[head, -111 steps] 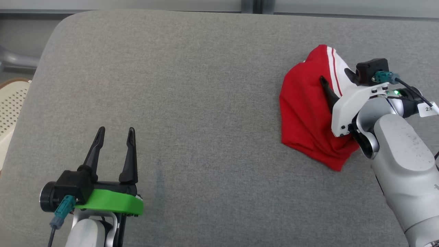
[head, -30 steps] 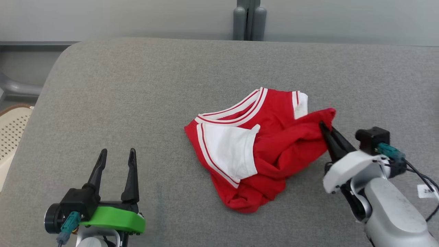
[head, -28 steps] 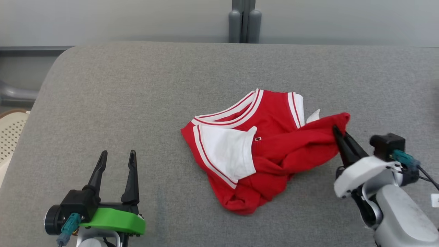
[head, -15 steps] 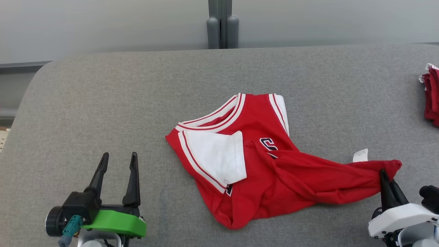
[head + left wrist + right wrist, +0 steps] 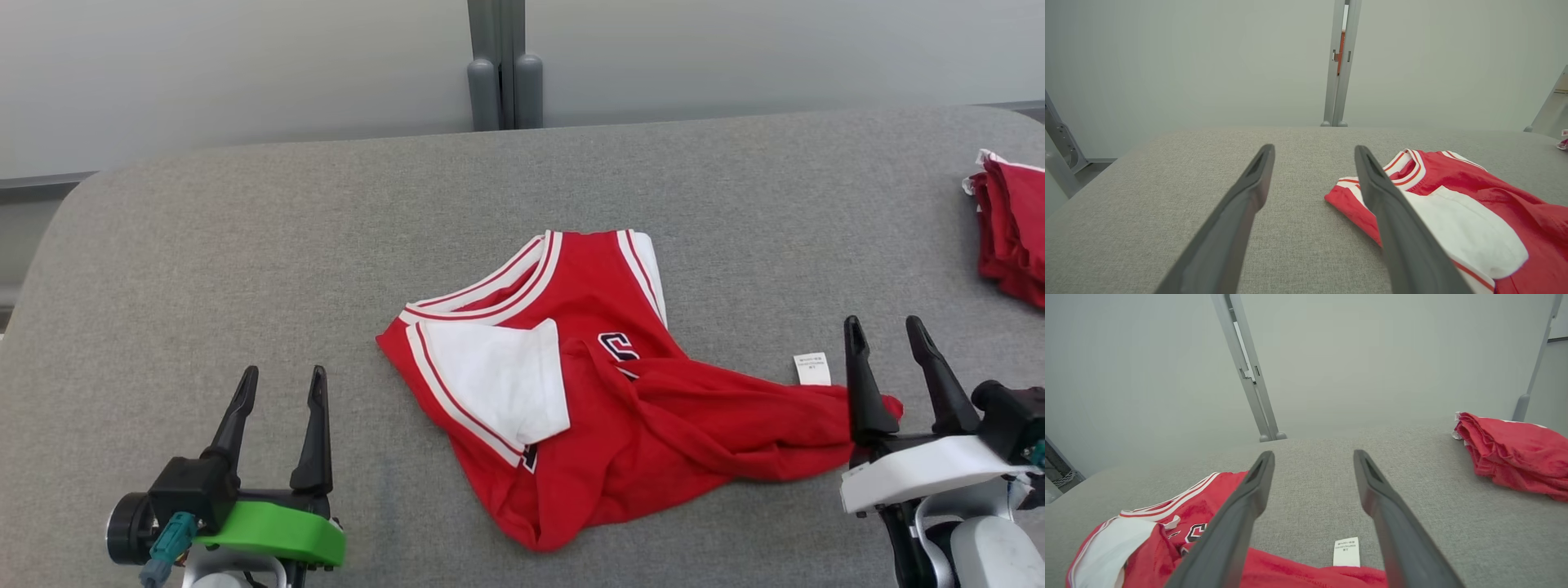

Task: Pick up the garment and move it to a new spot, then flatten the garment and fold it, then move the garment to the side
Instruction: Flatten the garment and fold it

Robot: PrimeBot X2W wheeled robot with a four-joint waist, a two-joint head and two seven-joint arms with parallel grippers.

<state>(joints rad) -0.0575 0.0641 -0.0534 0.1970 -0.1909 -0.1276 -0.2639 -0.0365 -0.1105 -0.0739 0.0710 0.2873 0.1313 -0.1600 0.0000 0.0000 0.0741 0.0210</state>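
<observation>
Garment (image 5: 637, 425) crumpled, edge beneath right end effector (image 5: 882, 322)

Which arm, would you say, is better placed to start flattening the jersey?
Probably right: the right gripper stands open at the hem of the jersey; the left gripper lies apart.

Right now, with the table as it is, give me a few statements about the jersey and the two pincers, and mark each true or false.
1. The red jersey lies on the grey table. True.
2. The right pincer is shut on the jersey. False: its jaws stand open at the jersey's end.
3. The left pincer is open and clear of the jersey. True.
4. The jersey is spread flat. False: it is rumpled, with a white flap folded over it.
5. Another red cloth lies at the table's right edge. True.
</observation>
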